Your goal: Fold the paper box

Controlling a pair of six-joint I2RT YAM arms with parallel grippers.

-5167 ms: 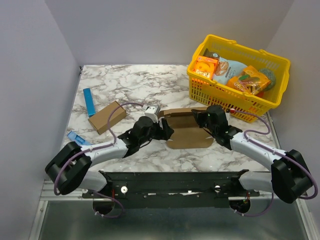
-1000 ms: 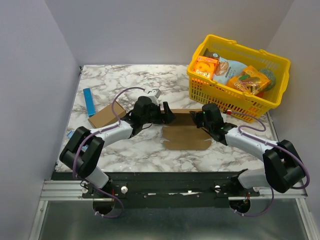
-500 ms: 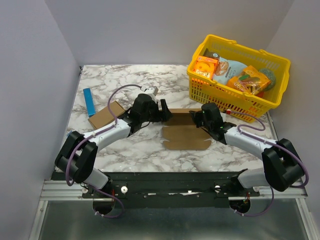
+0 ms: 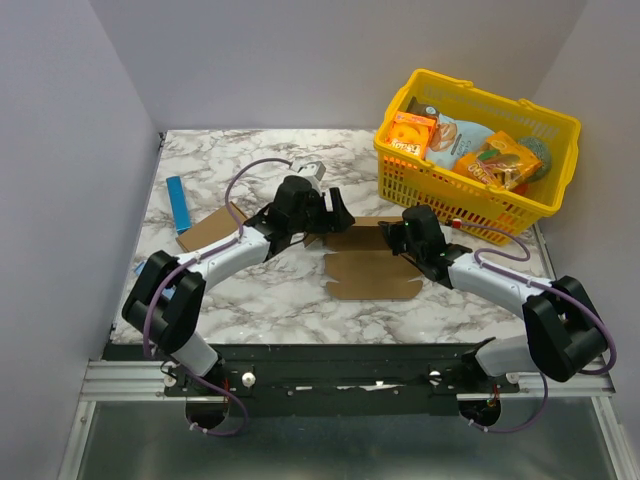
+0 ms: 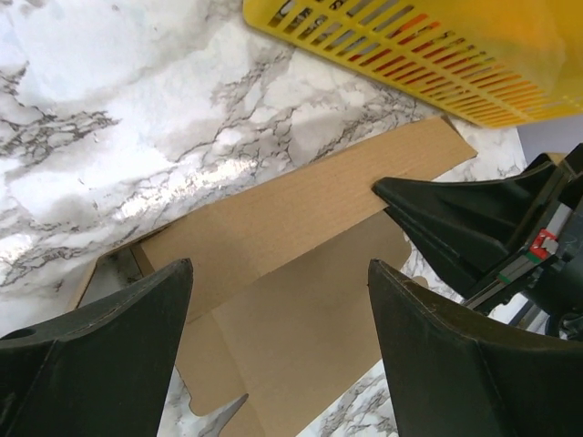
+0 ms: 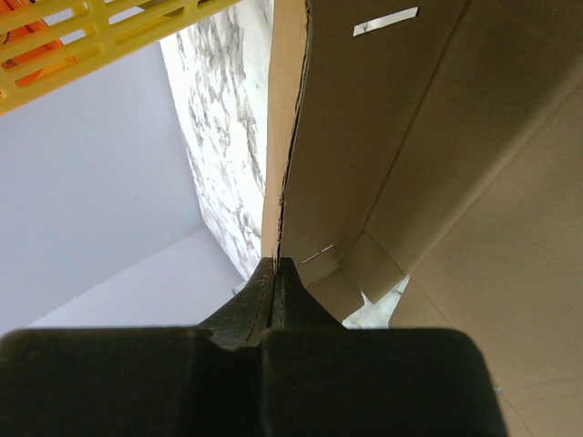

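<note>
**Left pincer** (image 4: 330, 215): jaws spread wide and empty, poised above the left rear corner of the paper box (image 4: 368, 272). The box lies partly folded at the middle of the tabletop (image 4: 250, 165).

**Right pincer** (image 4: 398, 236): closed on the rear flap's edge, probably to hold it upright for creasing, just before the yellow basket (image 4: 470, 195).

**Views:** the overhead view gives the layout. Only the right wrist view shows the fingertips (image 6: 260, 293) pinching cardboard.

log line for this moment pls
left gripper: open, above paper box | right gripper: shut on its far flap | stage: fold not yet done
</note>
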